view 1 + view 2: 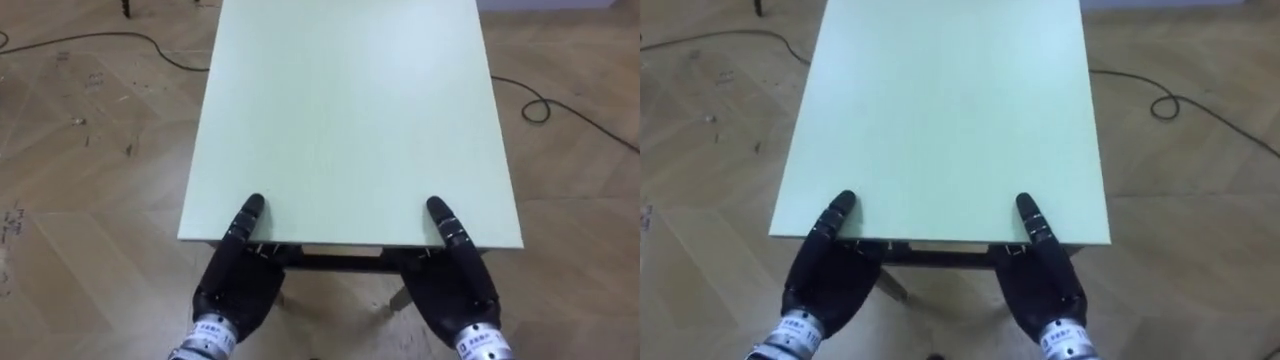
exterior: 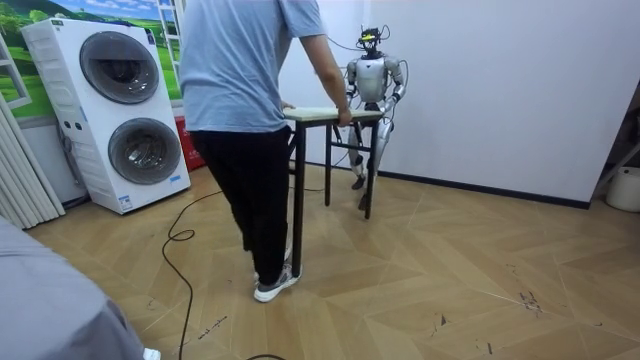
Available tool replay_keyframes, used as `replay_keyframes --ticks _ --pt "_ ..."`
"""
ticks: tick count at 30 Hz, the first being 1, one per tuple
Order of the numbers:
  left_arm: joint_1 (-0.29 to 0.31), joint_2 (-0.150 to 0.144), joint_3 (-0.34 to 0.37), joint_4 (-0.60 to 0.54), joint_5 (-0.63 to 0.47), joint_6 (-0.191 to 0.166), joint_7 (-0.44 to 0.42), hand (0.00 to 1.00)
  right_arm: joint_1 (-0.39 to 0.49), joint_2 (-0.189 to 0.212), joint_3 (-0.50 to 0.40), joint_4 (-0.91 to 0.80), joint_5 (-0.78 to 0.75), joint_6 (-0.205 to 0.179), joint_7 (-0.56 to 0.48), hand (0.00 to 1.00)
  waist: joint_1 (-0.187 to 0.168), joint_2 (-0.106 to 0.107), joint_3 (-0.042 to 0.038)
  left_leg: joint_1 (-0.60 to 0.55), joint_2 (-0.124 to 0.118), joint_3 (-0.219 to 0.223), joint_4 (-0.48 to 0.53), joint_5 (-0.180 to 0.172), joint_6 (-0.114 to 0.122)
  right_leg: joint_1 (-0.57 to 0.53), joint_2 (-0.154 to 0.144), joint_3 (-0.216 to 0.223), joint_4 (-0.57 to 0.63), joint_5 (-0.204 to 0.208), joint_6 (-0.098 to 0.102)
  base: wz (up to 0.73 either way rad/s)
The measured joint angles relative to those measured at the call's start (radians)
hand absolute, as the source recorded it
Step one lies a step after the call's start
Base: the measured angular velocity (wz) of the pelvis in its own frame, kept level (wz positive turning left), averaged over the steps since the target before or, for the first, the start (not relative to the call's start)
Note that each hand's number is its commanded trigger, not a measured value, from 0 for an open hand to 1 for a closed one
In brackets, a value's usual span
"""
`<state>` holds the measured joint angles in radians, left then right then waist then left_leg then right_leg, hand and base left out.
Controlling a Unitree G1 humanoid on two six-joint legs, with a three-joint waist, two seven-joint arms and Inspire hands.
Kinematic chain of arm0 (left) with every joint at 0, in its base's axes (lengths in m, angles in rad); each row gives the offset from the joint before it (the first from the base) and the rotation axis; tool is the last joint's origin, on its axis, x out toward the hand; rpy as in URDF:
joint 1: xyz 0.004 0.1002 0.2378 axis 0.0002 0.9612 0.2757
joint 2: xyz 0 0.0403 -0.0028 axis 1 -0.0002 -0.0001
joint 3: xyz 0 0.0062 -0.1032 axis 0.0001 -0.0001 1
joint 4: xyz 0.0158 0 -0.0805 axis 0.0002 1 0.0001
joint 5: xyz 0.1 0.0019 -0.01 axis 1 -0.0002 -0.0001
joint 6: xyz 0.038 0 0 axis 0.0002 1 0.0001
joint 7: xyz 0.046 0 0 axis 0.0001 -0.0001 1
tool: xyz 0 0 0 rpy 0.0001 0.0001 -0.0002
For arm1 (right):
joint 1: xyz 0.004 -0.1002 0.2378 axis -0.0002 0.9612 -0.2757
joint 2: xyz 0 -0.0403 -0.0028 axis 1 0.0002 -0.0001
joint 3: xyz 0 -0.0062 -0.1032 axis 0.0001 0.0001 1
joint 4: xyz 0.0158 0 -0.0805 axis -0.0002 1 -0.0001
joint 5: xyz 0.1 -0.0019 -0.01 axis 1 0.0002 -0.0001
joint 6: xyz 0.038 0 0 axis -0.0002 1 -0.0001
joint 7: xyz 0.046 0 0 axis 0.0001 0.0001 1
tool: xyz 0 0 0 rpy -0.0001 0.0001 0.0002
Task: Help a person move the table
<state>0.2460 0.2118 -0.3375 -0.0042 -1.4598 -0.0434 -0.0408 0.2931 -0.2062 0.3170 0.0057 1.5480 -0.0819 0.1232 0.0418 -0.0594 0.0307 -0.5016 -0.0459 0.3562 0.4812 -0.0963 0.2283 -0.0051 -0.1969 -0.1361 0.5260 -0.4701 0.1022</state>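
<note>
A pale green table [image 1: 350, 120] on dark legs stretches away from me. My left hand [image 1: 235, 285] grips its near edge at the left, thumb lying on top and palm below the edge. My right hand [image 1: 455, 285] holds the same edge at the right in the same way. On both hands the fingers are tucked under the top, out of sight. In the room view a person [image 2: 245, 100] in a light blue shirt and black trousers stands at the opposite end of the table [image 2: 315, 113] with a hand [image 2: 343, 117] on its edge. I stand upright at the far end, close to a white wall.
Dark cables [image 1: 545, 100] curl over the wooden floor on both sides of the table. Two stacked washing machines [image 2: 120, 110] stand at the room view's left, with another cable [image 2: 180, 240] on the floor near the person's feet.
</note>
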Motion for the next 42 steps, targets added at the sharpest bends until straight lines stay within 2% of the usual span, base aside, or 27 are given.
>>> replay_keyframes --ticks 2,3,4,6,7,8,9,10,11,12,13,14,15,16,17,18,19,20,22,26,30,31,32,34,36,38,42 --pt "-0.006 0.004 0.001 0.02 -0.001 -0.001 0.0 1.0 -0.015 0.022 -0.011 0.034 -0.002 0.019 -0.001 1.0 0.012 0.001 -0.0006 -0.004 0.027 0.003 -0.022 0.037 -0.022 0.012 0.033 -0.007 -0.049 -0.018 -0.015 -0.23" --pt "-0.014 0.002 0.0 0.038 0.003 0.003 0.0 1.0 -0.016 0.025 -0.017 0.05 0.0 0.021 -0.001 1.0 0.035 0.01 0.0 0.0 0.057 0.005 -0.041 0.065 -0.064 -0.007 0.054 -0.016 -0.059 -0.007 -0.02 -0.23" --pt "-0.015 0.002 0.0 0.045 0.005 0.008 0.0 1.0 -0.013 0.029 -0.02 0.058 0.001 0.027 -0.001 1.0 0.042 0.01 -0.001 0.007 0.066 0.003 -0.065 0.087 -0.098 -0.013 0.065 -0.019 -0.061 0.004 -0.036 -0.18" --pt "-0.011 0.003 0.001 0.055 0.008 0.014 0.0 1.0 -0.009 0.036 -0.031 0.074 0.001 0.045 -0.001 1.0 0.059 0.017 -0.0033 0.061 0.082 -0.019 -0.228 0.217 -0.275 -0.038 0.098 -0.036 -0.097 0.064 -0.131 -0.24" --pt "-0.004 0.0 -0.001 0.054 0.008 0.013 -0.001 1.0 -0.009 0.04 -0.035 0.081 0.001 0.052 -0.001 1.0 0.077 0.027 -0.0036 0.057 0.108 -0.059 -0.197 0.22 -0.249 -0.053 0.086 -0.081 -0.097 0.093 -0.131 -0.61" --pt "0.008 -0.003 0.0 0.055 0.008 0.009 -0.001 1.0 -0.011 0.042 -0.034 0.093 0.0 0.056 -0.001 1.0 0.095 0.028 -0.0026 0.053 0.123 -0.088 -0.138 0.186 -0.214 -0.053 0.068 -0.115 -0.094 0.107 -0.117 -1.16" --pt "0.053 -0.005 0.005 0.053 0.001 -0.01 -0.014 1.0 -0.015 0.051 -0.022 0.116 -0.01 0.069 -0.001 1.0 0.118 0.028 -0.0038 0.044 0.15 -0.158 0.059 0.055 -0.212 -0.042 0.03 -0.182 -0.092 0.135 -0.081 -1.17" --pt "0.081 -0.006 0.01 0.049 -0.009 -0.017 -0.025 1.0 -0.016 0.058 -0.018 0.123 -0.019 0.08 -0.001 1.0 0.123 0.034 -0.0064 0.043 0.169 -0.191 0.159 -0.011 -0.228 -0.038 0.022 -0.207 -0.09 0.144 -0.071 -1.32" --pt "0.127 -0.009 0.017 0.024 -0.02 -0.027 -0.035 1.0 -0.015 0.059 -0.002 0.121 -0.028 0.087 -0.001 1.0 0.123 0.061 -0.0155 0.049 0.196 -0.266 0.276 -0.131 -0.268 -0.04 0.036 -0.251 -0.051 0.139 -0.057 -0.58" --pt "0.117 0.0 0.016 0.016 -0.022 -0.026 -0.022 1.0 -0.021 0.062 -0.003 0.12 -0.035 0.086 -0.005 1.0 0.108 0.075 -0.0017 0.032 0.171 -0.342 0.262 -0.156 -0.235 -0.071 0.068 -0.225 0.02 0.115 -0.054 0.0" --pt "0.102 0.009 0.017 0.019 -0.02 -0.024 -0.003 1.0 -0.021 0.082 -0.005 0.128 -0.035 0.082 -0.013 1.0 0.086 0.053 -0.0037 0.026 0.155 -0.357 0.234 -0.131 -0.248 -0.094 0.089 -0.204 0.032 0.105 -0.074 0.91" --pt "0.067 0.01 0.011 0.031 -0.019 -0.024 0.044 1.0 -0.017 0.096 -0.002 0.134 -0.041 0.067 -0.025 1.0 0.069 0.018 -0.0083 0.047 0.108 -0.376 0.112 -0.058 -0.316 -0.117 0.152 -0.165 -0.008 0.112 -0.137 1.21" --pt "0.042 0.003 0.002 0.039 -0.02 -0.024 0.072 1.0 -0.014 0.082 -0.003 0.119 -0.04 0.063 -0.029 1.0 0.037 -0.013 -0.0151 0.078 0.074 -0.364 0.018 -0.024 -0.347 -0.135 0.197 -0.107 -0.087 0.158 -0.205 1.22" --pt "0.034 -0.006 -0.002 0.039 -0.021 -0.024 0.074 1.0 -0.013 0.063 -0.006 0.101 -0.037 0.058 -0.03 1.0 0.016 0.009 -0.0097 0.069 0.089 -0.332 0.083 -0.037 -0.327 -0.138 0.205 -0.099 -0.102 0.173 -0.218 0.73" --pt "0.036 -0.025 -0.024 0.039 -0.023 -0.023 0.074 1.0 -0.012 0.032 -0.011 0.097 -0.02 0.048 -0.033 1.0 0.011 0.052 -0.0117 0.091 0.141 -0.286 0.24 -0.067 -0.296 -0.147 0.208 -0.118 -0.103 0.188 -0.228 0.17" --pt "0.041 -0.024 -0.05 0.037 -0.031 -0.024 0.066 1.0 -0.013 0.024 -0.025 0.099 -0.018 0.042 -0.035 1.0 0.019 0.085 -0.0078 0.145 0.174 -0.275 0.299 -0.142 -0.282 -0.157 0.208 -0.146 -0.103 0.197 -0.231 -0.14" --pt "0.042 -0.027 -0.058 0.036 -0.032 -0.03 0.065 1.0 -0.013 0.022 -0.026 0.098 -0.02 0.037 -0.034 1.0 0.017 0.096 -0.0062 0.167 0.18 -0.274 0.316 -0.159 -0.284 -0.164 0.207 -0.156 -0.102 0.201 -0.231 -0.05" --pt "0.042 -0.028 -0.059 0.036 -0.031 -0.031 0.065 1.0 -0.015 0.025 -0.024 0.097 -0.026 0.025 -0.034 1.0 0.01 0.103 -0.0069 0.2 0.178 -0.269 0.345 -0.174 -0.284 -0.182 0.201 -0.169 -0.094 0.204 -0.233 0.16" --pt "0.041 -0.029 -0.057 0.036 -0.031 -0.039 0.065 1.0 -0.015 0.015 -0.005 0.09 -0.027 -0.004 -0.034 1.0 -0.004 0.112 -0.0089 0.279 0.173 -0.281 0.414 -0.16 -0.298 -0.19 0.207 -0.191 -0.092 0.211 -0.24 0.29" --pt "0.034 -0.036 -0.056 0.035 -0.031 -0.039 0.065 1.0 -0.015 0.0 0.024 0.076 -0.014 -0.05 -0.034 1.0 -0.009 0.118 -0.0086 0.34 0.171 -0.298 0.348 -0.158 -0.305 -0.218 0.213 -0.216 -0.094 0.221 -0.259 0.22" --pt "0.028 -0.047 -0.054 0.029 -0.032 -0.041 0.063 1.0 -0.038 -0.017 0.048 0.065 -0.013 -0.088 -0.04 1.0 -0.006 0.128 -0.0085 0.391 0.173 -0.356 0.36 -0.189 -0.35 -0.25 0.233 -0.244 -0.096 0.235 -0.287 0.01" --pt "0.011 -0.049 -0.048 0.03 -0.032 -0.041 0.062 1.0 -0.058 -0.012 0.05 0.066 -0.012 -0.097 -0.045 1.0 -0.012 0.12 0.0049 0.387 0.17 -0.371 0.342 -0.165 -0.367 -0.263 0.233 -0.252 -0.092 0.242 -0.294 0.0" --pt "0.012 -0.053 -0.042 0.031 -0.032 -0.043 0.062 1.0 -0.064 -0.012 0.047 0.066 -0.012 -0.098 -0.051 1.0 -0.008 0.117 0.0068 0.388 0.173 -0.369 0.327 -0.177 -0.365 -0.268 0.237 -0.254 -0.093 0.248 -0.298 -0.12" --pt "0.004 -0.068 -0.027 0.03 -0.033 -0.048 0.055 1.0 -0.093 -0.012 0.056 0.062 -0.013 -0.092 -0.052 1.0 -0.011 0.126 0.0036 0.395 0.17 -0.377 0.277 -0.235 -0.365 -0.291 0.236 -0.317 -0.099 0.257 -0.311 -0.29" --pt "-0.01 -0.085 -0.012 0.031 -0.045 -0.066 0.04 1.0 -0.138 0.005 0.056 0.063 -0.013 -0.09 -0.058 1.0 -0.007 0.13 0.0034 0.37 0.147 -0.362 0.226 -0.264 -0.342 -0.334 0.219 -0.393 -0.112 0.309 -0.315 -0.42" --pt "-0.022 -0.099 -0.004 0.06 -0.059 -0.066 0.025 1.0 -0.159 0.021 0.052 0.081 -0.014 -0.088 -0.058 1.0 -0.011 0.12 0.002 0.357 0.109 -0.348 0.203 -0.257 -0.339 -0.346 0.19 -0.421 -0.127 0.342 -0.31 -0.31" --pt "0.011 -0.116 0.011 0.094 -0.059 -0.048 -0.014 1.0 -0.146 0.015 0.051 0.096 -0.025 -0.051 -0.057 1.0 -0.035 0.112 0.0006 0.386 0.062 -0.286 0.142 -0.193 -0.307 -0.325 0.133 -0.442 -0.164 0.383 -0.29 -0.18"
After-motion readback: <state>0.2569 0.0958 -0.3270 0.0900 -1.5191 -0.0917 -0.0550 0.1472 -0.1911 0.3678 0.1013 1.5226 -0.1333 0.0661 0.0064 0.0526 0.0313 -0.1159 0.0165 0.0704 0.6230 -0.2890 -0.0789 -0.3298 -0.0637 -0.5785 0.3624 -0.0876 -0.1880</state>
